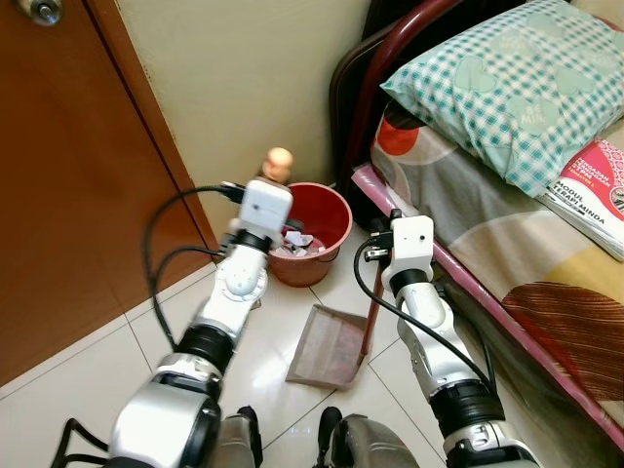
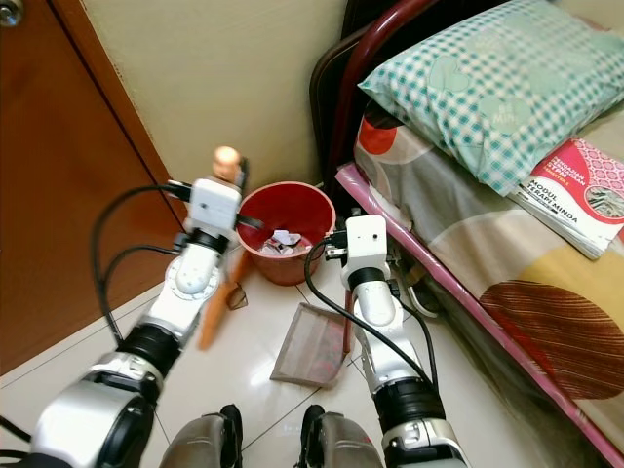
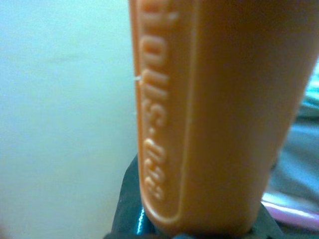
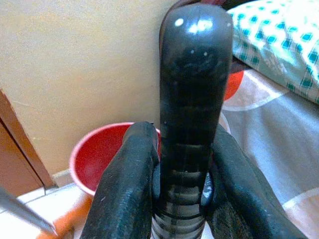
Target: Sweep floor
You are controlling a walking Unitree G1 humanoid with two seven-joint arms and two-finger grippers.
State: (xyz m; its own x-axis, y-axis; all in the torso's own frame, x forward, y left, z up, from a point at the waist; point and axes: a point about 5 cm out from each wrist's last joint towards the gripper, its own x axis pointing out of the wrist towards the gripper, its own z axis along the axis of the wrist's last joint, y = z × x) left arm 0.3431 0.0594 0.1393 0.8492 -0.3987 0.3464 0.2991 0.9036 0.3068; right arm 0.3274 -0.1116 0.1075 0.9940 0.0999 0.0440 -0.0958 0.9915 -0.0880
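Observation:
An orange broom handle (image 3: 219,114) with raised lettering stands upright, its rounded top (image 1: 279,162) clear of the wall. My left gripper (image 2: 230,183) is shut on it just below that top, and the lower shaft (image 2: 214,314) slants down to the floor. My right gripper (image 4: 184,164) is shut on the dark glossy handle (image 4: 192,99) of a brownish dustpan (image 1: 329,347); both black fingers (image 4: 124,189) press its sides. The pan lies flat on the white tiles between my arms. Just beyond it stands a red bucket (image 1: 327,216) holding paper scraps (image 2: 281,241).
A brown door (image 1: 68,195) closes off the left and a cream wall (image 1: 244,78) the back. On the right is a bed with a maroon frame (image 1: 468,283), a checked pillow (image 1: 507,88) and a book (image 1: 595,190). My feet (image 2: 268,439) stand on white tiles.

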